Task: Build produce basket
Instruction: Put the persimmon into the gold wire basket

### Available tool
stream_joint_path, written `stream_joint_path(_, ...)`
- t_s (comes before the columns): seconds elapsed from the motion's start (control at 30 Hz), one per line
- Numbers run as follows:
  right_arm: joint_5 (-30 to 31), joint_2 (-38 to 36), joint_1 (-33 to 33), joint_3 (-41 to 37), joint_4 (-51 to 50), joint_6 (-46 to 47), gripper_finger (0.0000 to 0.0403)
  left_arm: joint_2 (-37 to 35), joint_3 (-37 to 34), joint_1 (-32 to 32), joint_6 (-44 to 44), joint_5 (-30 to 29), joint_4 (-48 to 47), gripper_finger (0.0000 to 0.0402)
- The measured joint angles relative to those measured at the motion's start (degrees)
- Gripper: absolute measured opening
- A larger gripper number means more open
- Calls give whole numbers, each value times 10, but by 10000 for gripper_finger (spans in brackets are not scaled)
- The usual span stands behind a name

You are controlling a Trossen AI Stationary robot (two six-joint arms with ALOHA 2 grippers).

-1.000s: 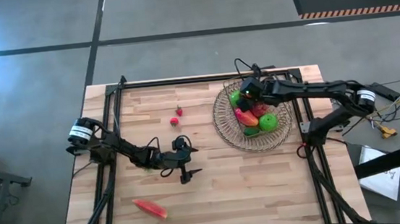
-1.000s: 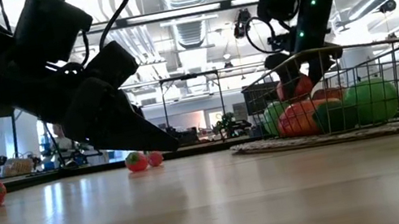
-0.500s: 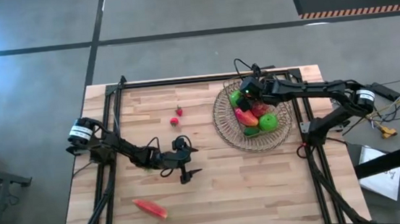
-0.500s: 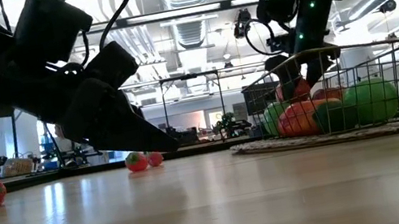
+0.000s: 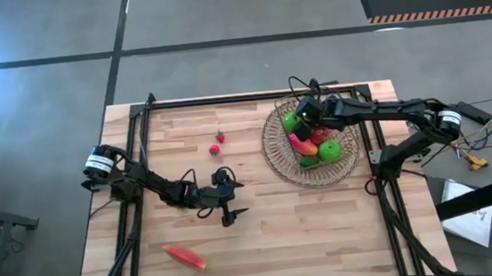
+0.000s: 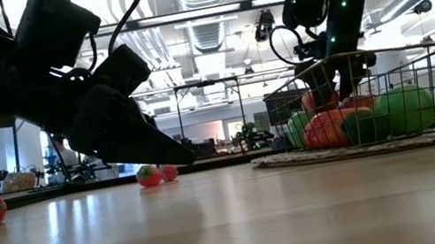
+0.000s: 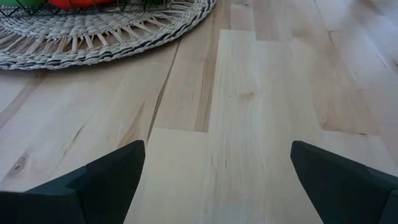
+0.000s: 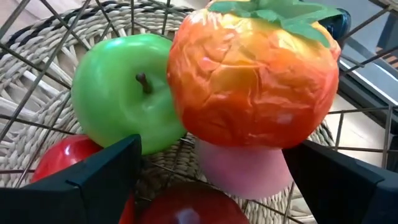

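The round tan woven basket (image 5: pixel 275 158) with a wire wall (image 6: pixel 422 59) sits at the table's far right. It holds green apples (image 8: pixel 121 93), an orange-red tomato (image 8: pixel 255 81), a pink peach (image 8: pixel 242 168) and other produce. My right gripper (image 5: pixel 302 120) hangs open just above the pile (image 8: pixel 212 146), one finger on either side below the tomato. My left gripper (image 5: pixel 231 196) is open and empty low over the table's middle (image 7: pixel 217 146). Two red strawberries (image 5: pixel 218 142) lie on the table left of the basket. A long red piece (image 5: pixel 185 257) lies near the front left.
A black frame rail (image 5: pixel 252 99) runs around the tabletop. Bare wood (image 5: pixel 325 229) lies between my left gripper and the basket and along the front right. The basket's woven brim (image 7: pixel 93 37) lies ahead of my left gripper.
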Motion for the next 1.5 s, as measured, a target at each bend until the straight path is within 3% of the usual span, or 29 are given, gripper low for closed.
stream_joint_path(0.7,12,-91,0,0,-134,49,380,0,0,0,0,0,-2,386)
stream_joint_path(1.0,17,-143,7,-3,-50,27,380,0,0,0,0,0,0,386)
stream_joint_path(1.23,18,-95,6,-17,67,8,380,0,0,0,0,0,0,386)
stream_joint_path(1.4,90,-36,6,-12,83,3,380,0,0,0,0,0,0,386)
stream_joint_path(1.5,93,-13,6,-11,86,-12,380,0,0,0,0,0,-1,386)
